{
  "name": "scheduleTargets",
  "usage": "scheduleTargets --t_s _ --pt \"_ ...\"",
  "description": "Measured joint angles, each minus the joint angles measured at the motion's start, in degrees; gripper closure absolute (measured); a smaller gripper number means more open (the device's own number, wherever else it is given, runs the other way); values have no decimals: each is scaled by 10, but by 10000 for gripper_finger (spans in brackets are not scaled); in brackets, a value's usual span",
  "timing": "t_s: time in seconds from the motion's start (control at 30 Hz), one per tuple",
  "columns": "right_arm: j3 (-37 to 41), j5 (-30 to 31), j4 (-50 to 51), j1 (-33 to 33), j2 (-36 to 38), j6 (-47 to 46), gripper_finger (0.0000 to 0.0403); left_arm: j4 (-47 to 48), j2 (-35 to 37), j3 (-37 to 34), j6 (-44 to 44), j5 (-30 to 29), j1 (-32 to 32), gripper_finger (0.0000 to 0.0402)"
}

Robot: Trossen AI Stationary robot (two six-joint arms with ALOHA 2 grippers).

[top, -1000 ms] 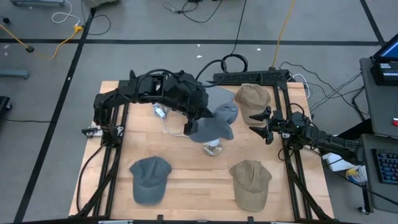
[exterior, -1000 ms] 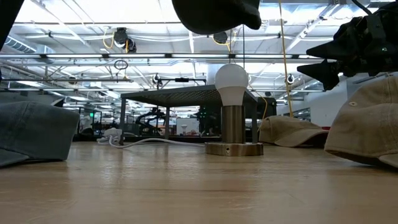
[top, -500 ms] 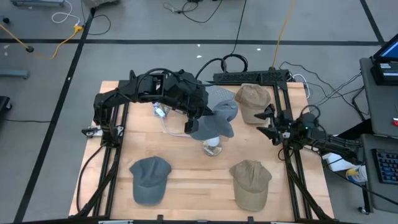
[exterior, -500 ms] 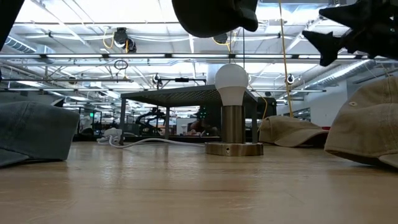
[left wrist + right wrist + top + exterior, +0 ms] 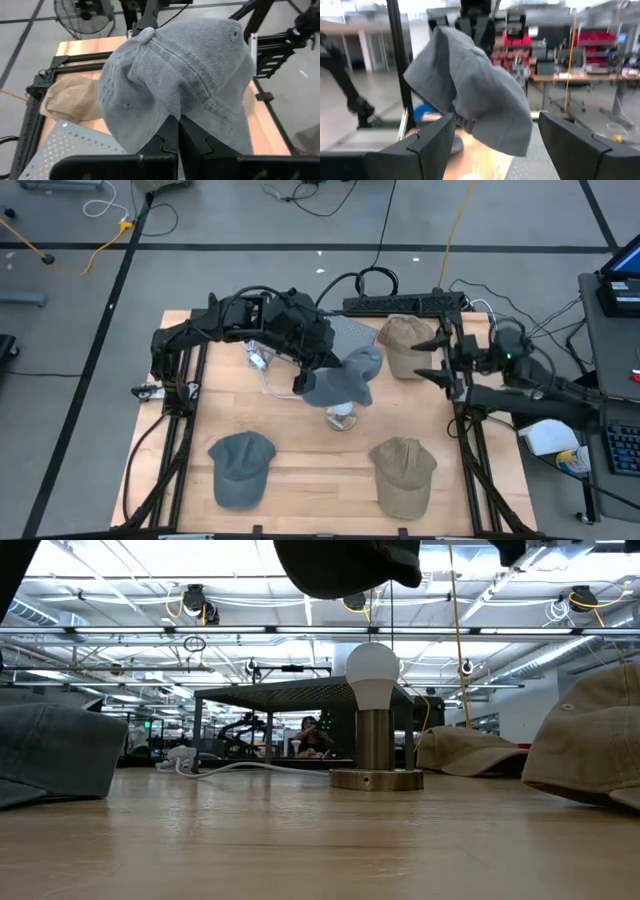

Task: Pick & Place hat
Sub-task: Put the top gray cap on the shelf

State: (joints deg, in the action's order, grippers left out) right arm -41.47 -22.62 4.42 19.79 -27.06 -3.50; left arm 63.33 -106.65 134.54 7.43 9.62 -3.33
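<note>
1. Left gripper (image 5: 176, 131) is over mid-table, fingers pinched tight on the edge of the grey hat (image 5: 345, 378); the hat hangs from it, clear of the table (image 5: 300, 465).
2. The held hat sits above the lamp (image 5: 372, 720) (white bulb on a metal base, standing upright). In the low view only the hat's dark underside shows at the top edge, with a gap between it and the bulb.
3. Right gripper (image 5: 437, 356) is at the right side of the table, raised, fingers spread wide and holding nothing. It points toward the hanging hat, which fills its wrist view between the two fingers (image 5: 432, 145).
4. Other hats on the table: tan hat (image 5: 404, 340) at the back right, just beside the right gripper; second tan hat (image 5: 403, 473) front right; second grey hat (image 5: 241, 466) front left. All three lie flat, well apart from the lamp.
5. Perforated plate (image 5: 347, 332) lies at the back, partly under the held hat.
</note>
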Motion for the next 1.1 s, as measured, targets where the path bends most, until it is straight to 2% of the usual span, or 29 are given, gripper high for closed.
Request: scheduleTargets --t_s 0.37,0.57,0.7,0.97,1.1 --pt "-332 -17 232 0 -202 147 130 4 0 0 15 15 -19 402" --pt "-458 -17 340 0 -297 202 142 4 0 0 15 16 -23 401" --pt "-498 -17 373 -22 -346 228 142 4 1 0 15 24 -30 401" --pt "-505 -11 383 -79 -407 244 142 4 1 0 13 24 -43 401" --pt "-505 47 381 -93 -420 261 142 5 1 0 13 25 -44 401"
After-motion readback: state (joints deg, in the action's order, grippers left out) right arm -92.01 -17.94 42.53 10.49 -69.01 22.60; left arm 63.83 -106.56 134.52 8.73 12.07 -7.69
